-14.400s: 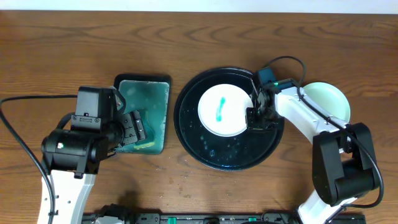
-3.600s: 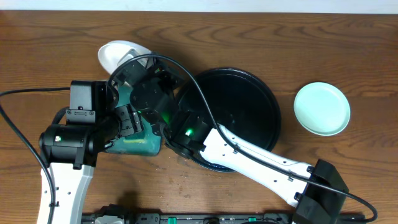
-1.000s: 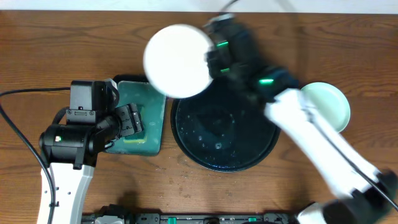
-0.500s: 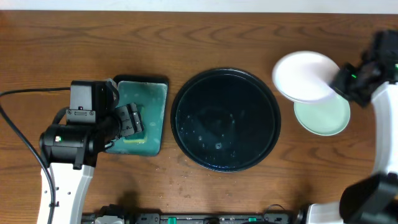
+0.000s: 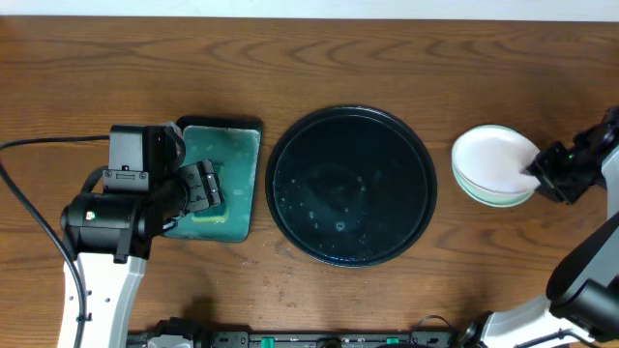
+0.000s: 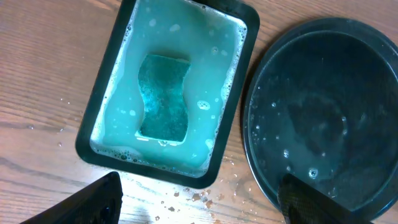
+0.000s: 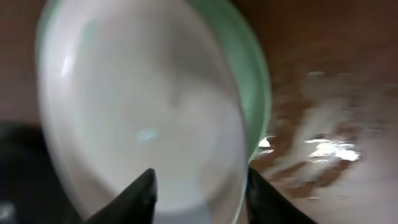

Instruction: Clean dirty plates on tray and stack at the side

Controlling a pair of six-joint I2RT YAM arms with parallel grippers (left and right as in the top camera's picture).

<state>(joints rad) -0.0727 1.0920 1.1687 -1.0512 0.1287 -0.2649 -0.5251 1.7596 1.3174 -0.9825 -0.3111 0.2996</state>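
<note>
The round black tray (image 5: 348, 184) sits mid-table, wet and bare of plates; its rim also shows in the left wrist view (image 6: 323, 124). A white plate (image 5: 491, 160) rests, slightly tilted, on a green-tinted plate (image 5: 493, 198) to the tray's right. My right gripper (image 5: 544, 176) is opening and letting go of the white plate's right rim. In the right wrist view the white plate (image 7: 143, 106) fills the gap between the right gripper's (image 7: 199, 199) fingers, with the green plate's rim (image 7: 252, 81) behind it. Only two plates show. My left gripper (image 5: 200, 188) is open and empty.
A rectangular black tray of teal liquid (image 5: 224, 184) stands left of the round tray, with a teal sponge (image 6: 163, 98) lying in it. My left gripper (image 6: 199, 208) hovers at its near edge. Water drops spot the wood (image 6: 205, 196) between both trays.
My right arm has carried the white plate from above the left side, across the round tray, down onto the green-tinted plate at the right. The left arm has not moved.
</note>
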